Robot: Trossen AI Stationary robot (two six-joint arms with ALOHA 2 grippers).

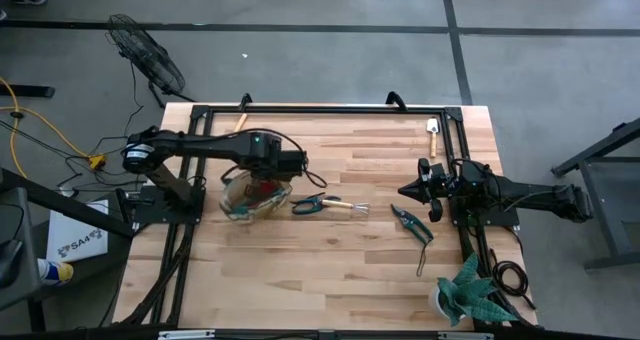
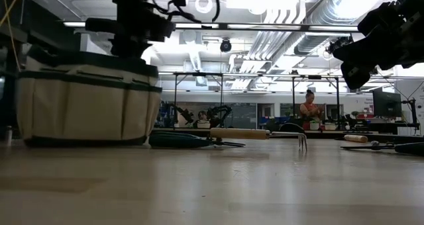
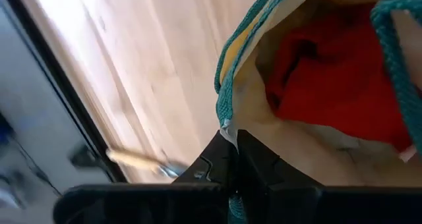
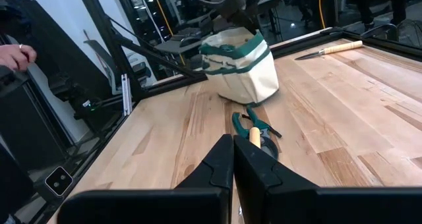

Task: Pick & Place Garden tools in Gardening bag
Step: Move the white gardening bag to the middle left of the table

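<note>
At the left of the table the left gripper (image 1: 296,166) hangs right over the gardening bag (image 1: 255,195), its fingers (image 3: 217,168) pressed together on the bag's green-trimmed rim, pinching it. The bag, a round beige fabric tote with a green band and outer pockets, stands upright on the wooden table (image 1: 330,260), and inside it lies a red glove-like item (image 3: 336,79) against the tan lining (the only content that can be made out; anything beneath it is hidden). Just right of the bag, on the bare wood, lie the green-handled shears (image 1: 310,204), and touching or nearly touching them a wooden-handled tool (image 1: 345,206) with metal prongs at its far end; in the low view both rest flat beside the bag's base. Farther right, near the right arm, a pair of dark pruners (image 1: 411,223) lies flat on the table, well apart from the bag. At the table's far edge a small wooden-handled trowel (image 1: 433,132) sits by the frame rail. The right gripper (image 1: 404,191) is raised off the table at the right side, clenched on nothing. In the near right corner stands a potted spiky plant (image 1: 468,290).
</note>
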